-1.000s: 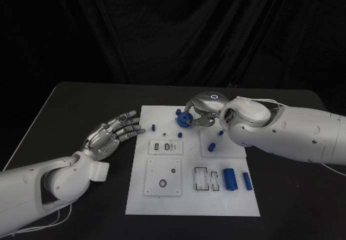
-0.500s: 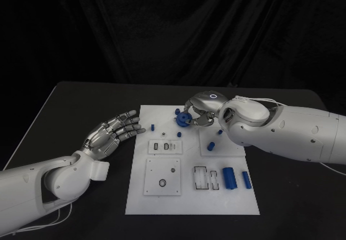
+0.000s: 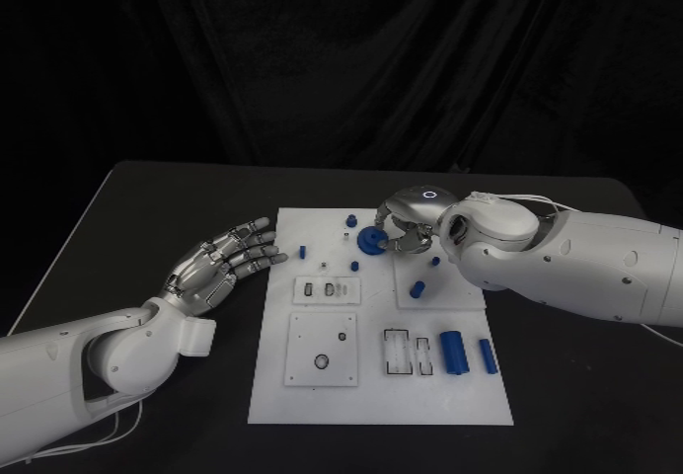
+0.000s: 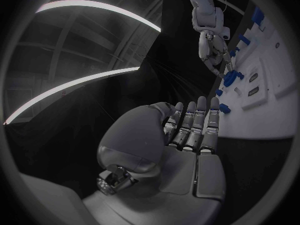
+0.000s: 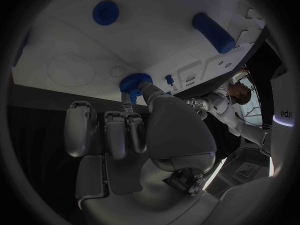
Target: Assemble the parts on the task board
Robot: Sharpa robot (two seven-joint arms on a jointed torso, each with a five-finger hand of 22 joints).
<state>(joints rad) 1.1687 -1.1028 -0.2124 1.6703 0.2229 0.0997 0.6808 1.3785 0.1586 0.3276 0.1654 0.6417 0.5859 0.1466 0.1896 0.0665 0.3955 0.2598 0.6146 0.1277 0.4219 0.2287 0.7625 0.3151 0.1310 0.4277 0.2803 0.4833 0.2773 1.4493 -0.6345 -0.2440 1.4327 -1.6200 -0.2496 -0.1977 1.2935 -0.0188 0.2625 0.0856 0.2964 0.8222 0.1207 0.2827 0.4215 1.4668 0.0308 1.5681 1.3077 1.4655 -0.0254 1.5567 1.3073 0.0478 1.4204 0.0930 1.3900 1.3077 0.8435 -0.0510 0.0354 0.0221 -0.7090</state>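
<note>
- Since the earlier frames the right hand (image 3: pixel 406 229) has shifted a little to the right over the far end of the task board (image 3: pixel 370 395), carrying the blue round part (image 3: pixel 371 240) pinched in its fingers — not yet seated, as far as I can judge.
- Nearest, two blue cylinders (image 3: pixel 454 353) lie loose beside empty slotted recesses (image 3: pixel 406 355); most assembly looks left to do.
- Mid-board, a small blue peg (image 3: pixel 417 289) stands.
- Left hand (image 3: pixel 224 264) hovers off the board's left edge, fingers spread, holding nothing.

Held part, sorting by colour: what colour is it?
Blue part in the right hand; head view.
</note>
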